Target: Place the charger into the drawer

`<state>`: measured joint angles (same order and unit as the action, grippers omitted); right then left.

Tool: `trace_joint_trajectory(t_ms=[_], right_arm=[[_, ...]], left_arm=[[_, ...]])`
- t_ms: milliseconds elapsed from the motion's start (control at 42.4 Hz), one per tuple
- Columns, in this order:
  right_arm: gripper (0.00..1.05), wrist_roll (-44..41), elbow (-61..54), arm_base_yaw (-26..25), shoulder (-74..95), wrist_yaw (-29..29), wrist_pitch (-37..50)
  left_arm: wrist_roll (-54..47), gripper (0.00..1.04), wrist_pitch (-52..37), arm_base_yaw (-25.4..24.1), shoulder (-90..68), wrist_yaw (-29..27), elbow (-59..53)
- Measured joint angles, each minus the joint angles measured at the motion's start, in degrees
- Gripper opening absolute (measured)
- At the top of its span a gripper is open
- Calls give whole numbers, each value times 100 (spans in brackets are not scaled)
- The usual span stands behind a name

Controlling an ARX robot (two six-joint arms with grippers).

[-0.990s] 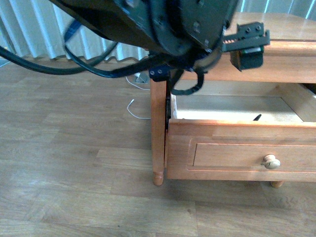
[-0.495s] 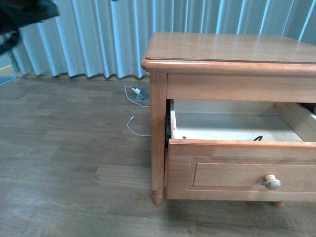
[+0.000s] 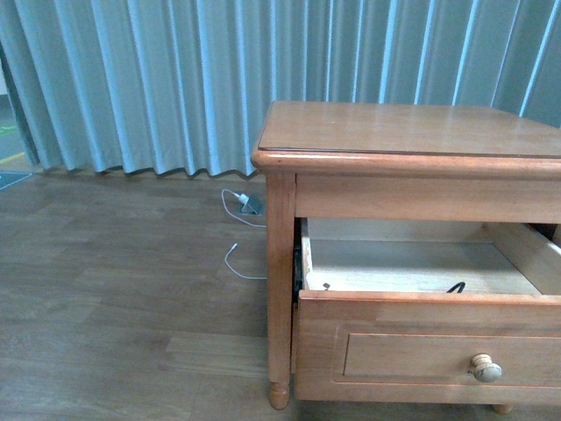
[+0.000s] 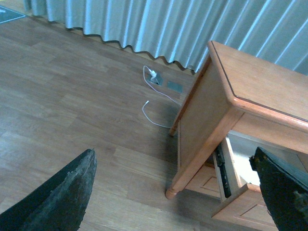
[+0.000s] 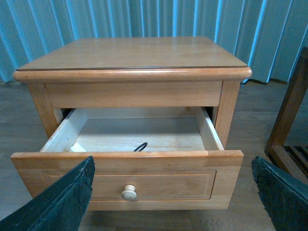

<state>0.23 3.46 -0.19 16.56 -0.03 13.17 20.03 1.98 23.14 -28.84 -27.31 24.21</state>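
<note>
Drawer pulled open, charger inside.
One white cube and one loop of black cable lie on the drawer's floor, just behind the front panel with its single round knob. Seen from the front, one white-cabled charger lies on the floorboards at 10 o'clock from the drawer. Left gripper and right gripper both gape wide.

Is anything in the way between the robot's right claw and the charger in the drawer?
Yes. The charger lies inside the open drawer, tucked right behind its front panel. That panel stands between the right gripper and the charger, hiding most of it in the right wrist view. From above, nothing visible covers it.
</note>
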Motion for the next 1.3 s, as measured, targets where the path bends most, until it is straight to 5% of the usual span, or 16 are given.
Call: trace_joint_trajectory(t_ms=[377,613,872,943,1296], right_arm=[[97,0,0,2,0,0,0],[97,2,0,2,0,2,0],[97,0,0,2,0,0,0],[97,0,0,2,0,0,0],[97,0,0,2,0,0,0]], left_arm=[[146,99,299,-105,629,-90,-199],[-1499,64,-387,-828,1176,1322,-894],[-1893,19,-26,-1379,2076,1851,-1445],[-1915,4,-24,-2002,2205,2614,-1602],[-1958,4,-109,-2291,2492,2712,-1978]])
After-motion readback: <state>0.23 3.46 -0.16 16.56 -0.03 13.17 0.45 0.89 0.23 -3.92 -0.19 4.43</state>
